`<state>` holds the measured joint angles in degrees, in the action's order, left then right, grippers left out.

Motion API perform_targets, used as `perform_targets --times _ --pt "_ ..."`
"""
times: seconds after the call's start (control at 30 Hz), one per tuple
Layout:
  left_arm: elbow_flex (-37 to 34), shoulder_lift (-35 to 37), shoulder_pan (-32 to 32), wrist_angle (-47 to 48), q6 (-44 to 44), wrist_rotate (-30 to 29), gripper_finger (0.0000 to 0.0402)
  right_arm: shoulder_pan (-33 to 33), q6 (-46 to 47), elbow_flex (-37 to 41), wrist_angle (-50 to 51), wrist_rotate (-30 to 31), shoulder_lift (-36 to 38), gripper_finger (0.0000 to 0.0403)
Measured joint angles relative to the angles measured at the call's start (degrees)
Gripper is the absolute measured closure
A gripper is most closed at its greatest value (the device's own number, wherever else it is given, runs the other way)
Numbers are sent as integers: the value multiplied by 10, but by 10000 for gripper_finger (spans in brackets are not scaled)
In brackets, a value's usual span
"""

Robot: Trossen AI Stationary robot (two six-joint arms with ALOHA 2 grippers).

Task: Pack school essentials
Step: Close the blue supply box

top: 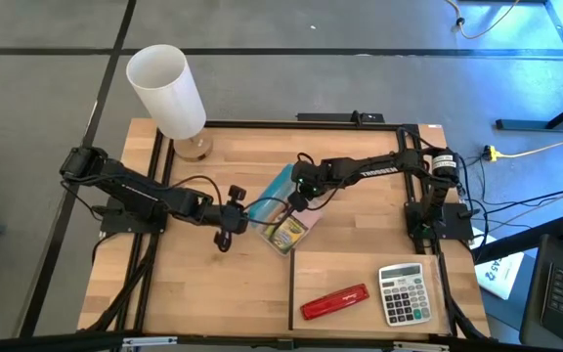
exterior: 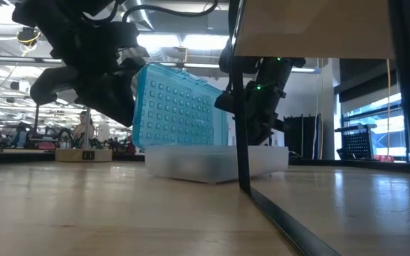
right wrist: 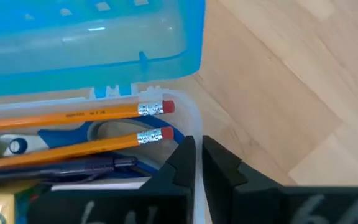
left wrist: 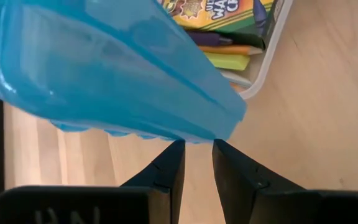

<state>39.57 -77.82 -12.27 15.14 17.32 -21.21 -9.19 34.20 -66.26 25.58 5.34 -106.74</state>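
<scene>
A clear pencil box [top: 283, 233] with a hinged blue lid [top: 274, 188] stands mid-table; the lid is raised and tilted [exterior: 180, 107]. In it lie a yellow-green crayon box [left wrist: 216, 12], two orange pencils [right wrist: 73, 115], blue-handled scissors [right wrist: 17, 144] and a dark pen [right wrist: 73, 165]. My left gripper [top: 235, 219], its fingers nearly together, is on the box's left side under the lid's free edge. My right gripper [top: 301, 194] is shut on the box's wall at its far end, by the hinge. The sticky-note pad and eraser do not show plainly. My left gripper's fingertips [left wrist: 178, 149] meet the lid's free edge [left wrist: 197, 134] from the table's left, well above the table and slanting steeply down. The lid leans tilted above them. Whether it rests on them cannot be told for sure. My right gripper pinches the clear box's wall [right wrist: 194, 134] near a hinge-side corner, one finger inside [right wrist: 180, 163] and one outside. It comes from above, slanting down. The box stands on the table.
A white cylinder [top: 169, 90] stands at the far left. A red stapler [top: 335, 301] and a grey calculator [top: 404, 293] lie near the front right. Bare wood lies at the front left [top: 184, 293].
</scene>
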Motion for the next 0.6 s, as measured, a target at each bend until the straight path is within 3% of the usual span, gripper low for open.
perform_targets --times 0.33,0.6 --pt "0 -1 0 -53 142 -2 325 1 -37 -1 -6 15 0 383" --pt "0 -1 16 -59 164 34 325 0 -78 -5 15 4 14 383"
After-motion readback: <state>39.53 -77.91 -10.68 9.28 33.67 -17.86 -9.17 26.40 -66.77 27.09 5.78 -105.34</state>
